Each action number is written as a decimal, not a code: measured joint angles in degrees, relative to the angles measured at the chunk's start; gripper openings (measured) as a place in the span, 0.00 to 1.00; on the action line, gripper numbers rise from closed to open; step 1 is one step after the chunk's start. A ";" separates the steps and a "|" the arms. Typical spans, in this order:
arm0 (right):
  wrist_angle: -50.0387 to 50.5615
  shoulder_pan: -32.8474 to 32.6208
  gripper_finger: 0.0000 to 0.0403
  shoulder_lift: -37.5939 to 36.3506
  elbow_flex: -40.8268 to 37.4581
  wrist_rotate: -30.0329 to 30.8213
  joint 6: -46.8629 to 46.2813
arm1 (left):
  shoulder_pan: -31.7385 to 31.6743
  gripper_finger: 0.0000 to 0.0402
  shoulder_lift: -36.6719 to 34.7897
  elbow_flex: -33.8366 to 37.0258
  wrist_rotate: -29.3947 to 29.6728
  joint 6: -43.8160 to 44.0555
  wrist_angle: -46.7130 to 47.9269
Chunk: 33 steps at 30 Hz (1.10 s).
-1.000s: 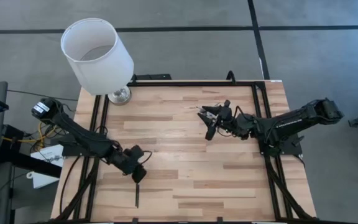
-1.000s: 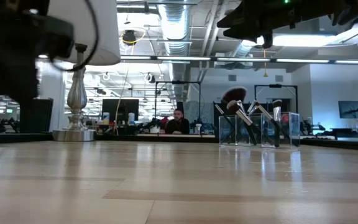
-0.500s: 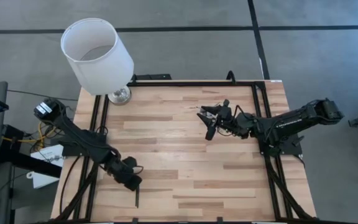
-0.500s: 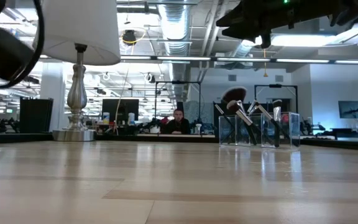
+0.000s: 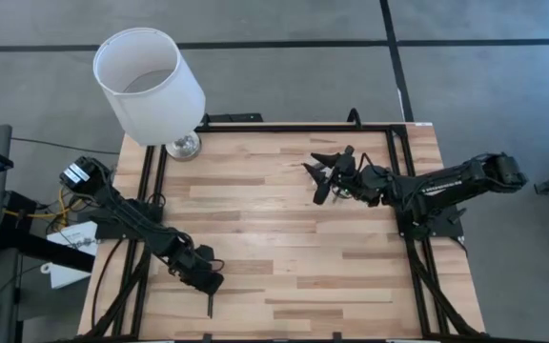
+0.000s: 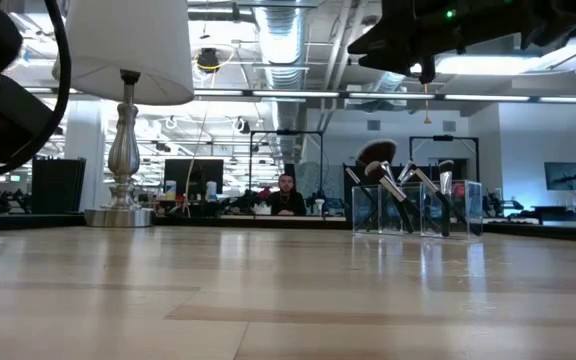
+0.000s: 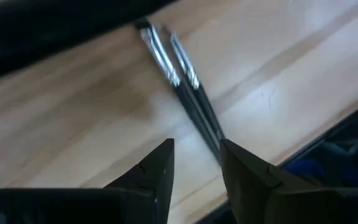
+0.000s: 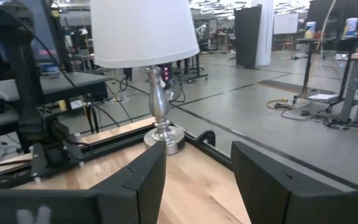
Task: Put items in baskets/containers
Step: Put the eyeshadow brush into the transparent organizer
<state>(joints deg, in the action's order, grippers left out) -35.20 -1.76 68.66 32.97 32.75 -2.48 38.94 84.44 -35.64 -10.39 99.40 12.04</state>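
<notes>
Two slim black-handled brushes [image 7: 191, 93] with silver ferrules lie side by side on the wooden table [image 5: 284, 238] near its front left edge, a thin dark line [image 5: 210, 305] in the high view. My left gripper [image 5: 208, 282] slants down just above them, open [image 7: 194, 146], with the handle ends close beside one finger [image 7: 238, 171]; whether it touches them, I cannot tell. A small clear container [image 6: 418, 212] at the far right holds several brushes [image 6: 388, 180] standing upright. My right gripper [image 5: 320, 189] hovers level above it, open [image 8: 197, 152] and holding nothing.
A tall lamp with a white cylindrical shade [image 5: 149, 84] and a silver base [image 5: 183, 145] stands at the table's far left corner. A black frame rail [image 5: 255, 127] runs round the tabletop. A person sits far off in the room beyond the table [image 6: 286, 196].
My left gripper has gone down and toward the table's near edge, rolling its wrist, and now stands close over the brushes lying there. The brushes on the table and those in the container have kept still.
</notes>
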 joint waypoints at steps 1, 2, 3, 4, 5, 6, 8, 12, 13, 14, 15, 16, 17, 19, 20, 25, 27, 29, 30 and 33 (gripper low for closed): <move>0.00 0.31 0.43 0.00 0.00 0.00 0.00 | 0.00 0.31 0.00 0.00 1.07 0.13 0.06; 0.00 0.57 0.43 0.00 0.00 0.00 0.00 | 0.00 0.31 0.00 0.00 2.27 0.15 0.06; 0.00 0.84 0.43 0.00 0.00 0.00 0.00 | 0.00 0.31 0.00 0.00 3.39 0.16 0.06; 0.02 1.07 0.43 0.00 0.00 0.00 0.00 | -0.03 0.31 0.00 0.00 4.21 0.16 0.06; 0.04 1.26 0.43 0.00 0.00 0.00 0.00 | -0.07 0.31 0.00 0.00 4.85 0.16 0.09; 0.04 1.43 0.43 0.00 0.00 0.00 0.00 | -0.07 0.31 0.00 0.00 5.53 0.16 0.10; 0.04 1.60 0.43 0.00 0.00 0.00 -0.01 | -0.04 0.31 0.09 0.04 6.51 0.17 0.10; 0.05 1.55 0.43 0.00 0.00 0.00 0.00 | -0.63 0.31 2.06 0.12 7.22 0.18 0.35; 0.10 1.53 0.43 0.00 0.00 0.00 0.00 | -0.78 0.31 2.49 0.06 7.06 0.15 0.16; 0.14 1.53 0.43 0.00 0.00 -0.02 -0.02 | -0.91 0.31 2.99 -0.06 6.94 0.10 0.06; 0.17 1.53 0.43 0.00 0.00 0.00 -0.02 | -1.03 0.31 3.43 -0.07 6.89 0.08 0.05; 0.17 1.53 0.43 0.00 0.00 0.00 -0.02 | -1.14 0.31 3.80 -0.09 6.76 0.08 0.02; 0.42 1.53 0.43 0.00 0.00 0.00 -0.03 | -1.14 0.31 3.98 -0.09 6.73 0.05 0.03; 0.67 1.45 0.43 0.00 0.00 -0.22 -0.04 | -1.14 0.31 4.15 -0.09 6.96 -1.13 0.06; 0.66 1.42 0.43 0.00 0.00 -0.70 -0.07 | -1.12 0.31 4.17 -0.09 7.37 -1.69 0.08; 0.89 1.42 0.43 0.00 0.00 -5.37 -0.24 | -1.64 0.26 4.33 -0.04 10.01 -5.48 0.24; 1.27 1.42 0.43 0.00 0.00 -6.83 -1.20 | -2.08 0.23 4.42 -0.02 12.00 -7.35 0.13; 1.77 1.42 0.43 0.00 0.00 -7.32 -1.99 | -2.25 0.20 4.48 0.02 14.57 -8.53 0.08; 1.93 1.42 0.43 0.00 0.00 -7.34 -2.03 | -2.25 0.18 4.50 0.02 16.05 -9.29 0.08; 2.72 1.32 0.43 -0.01 0.00 -7.39 -2.08 | -2.34 0.13 4.57 0.07 20.64 -10.83 0.08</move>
<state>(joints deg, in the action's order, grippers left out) -32.48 -0.44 68.65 32.97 25.36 -4.56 36.60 89.01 -35.57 10.25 88.57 12.12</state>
